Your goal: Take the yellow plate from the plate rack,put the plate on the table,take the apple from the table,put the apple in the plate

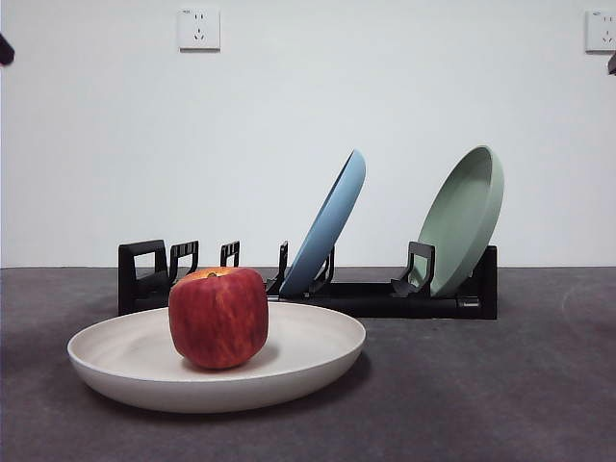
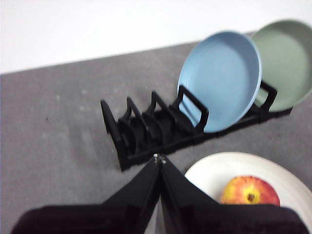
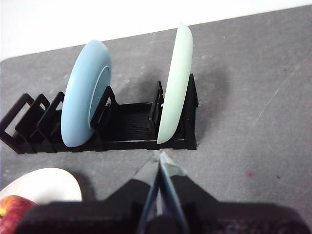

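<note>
Apple (image 1: 218,318) sits in yellow plate (image 1: 308,361) on desk (image 1: 500,385), task looks done. Left gripper (image 2: 159,158) & right gripper (image 3: 159,157) fingers clenched, empty.

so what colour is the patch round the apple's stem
Yellow-orange, on the otherwise red apple; clearest in the left wrist view.

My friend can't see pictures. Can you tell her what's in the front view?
A red apple sits in a cream plate on a grey table. Behind, a black rack holds a blue plate and a green plate, both leaning.
</note>
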`<state>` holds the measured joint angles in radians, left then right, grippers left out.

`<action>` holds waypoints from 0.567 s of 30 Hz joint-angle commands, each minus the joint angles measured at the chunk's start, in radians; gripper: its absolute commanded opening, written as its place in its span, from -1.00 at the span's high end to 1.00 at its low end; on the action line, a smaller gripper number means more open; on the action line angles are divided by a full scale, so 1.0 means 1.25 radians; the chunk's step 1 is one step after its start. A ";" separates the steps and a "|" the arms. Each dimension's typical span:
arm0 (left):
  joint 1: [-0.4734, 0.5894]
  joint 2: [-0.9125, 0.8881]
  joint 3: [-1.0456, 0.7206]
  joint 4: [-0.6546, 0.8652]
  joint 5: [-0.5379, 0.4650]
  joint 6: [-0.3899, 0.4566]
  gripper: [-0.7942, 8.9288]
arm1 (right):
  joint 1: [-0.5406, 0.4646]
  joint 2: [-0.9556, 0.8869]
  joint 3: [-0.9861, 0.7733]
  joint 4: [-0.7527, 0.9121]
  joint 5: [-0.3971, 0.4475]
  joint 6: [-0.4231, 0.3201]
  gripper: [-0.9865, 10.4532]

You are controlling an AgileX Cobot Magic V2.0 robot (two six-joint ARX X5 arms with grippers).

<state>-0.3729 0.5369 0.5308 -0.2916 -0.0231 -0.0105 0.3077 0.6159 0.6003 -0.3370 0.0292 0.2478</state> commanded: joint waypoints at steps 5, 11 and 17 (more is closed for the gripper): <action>0.002 0.020 -0.004 -0.003 -0.001 -0.005 0.84 | 0.001 -0.001 -0.005 0.004 0.003 0.025 0.82; 0.002 0.026 -0.004 -0.003 -0.001 -0.005 0.84 | 0.001 -0.001 -0.005 0.004 0.003 0.025 0.82; 0.013 -0.024 -0.004 -0.016 -0.010 0.067 0.84 | 0.001 -0.001 -0.005 0.004 0.003 0.025 0.82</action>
<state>-0.3626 0.5179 0.5304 -0.3210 -0.0341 0.0269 0.3073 0.6155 0.6003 -0.3378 0.0292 0.2703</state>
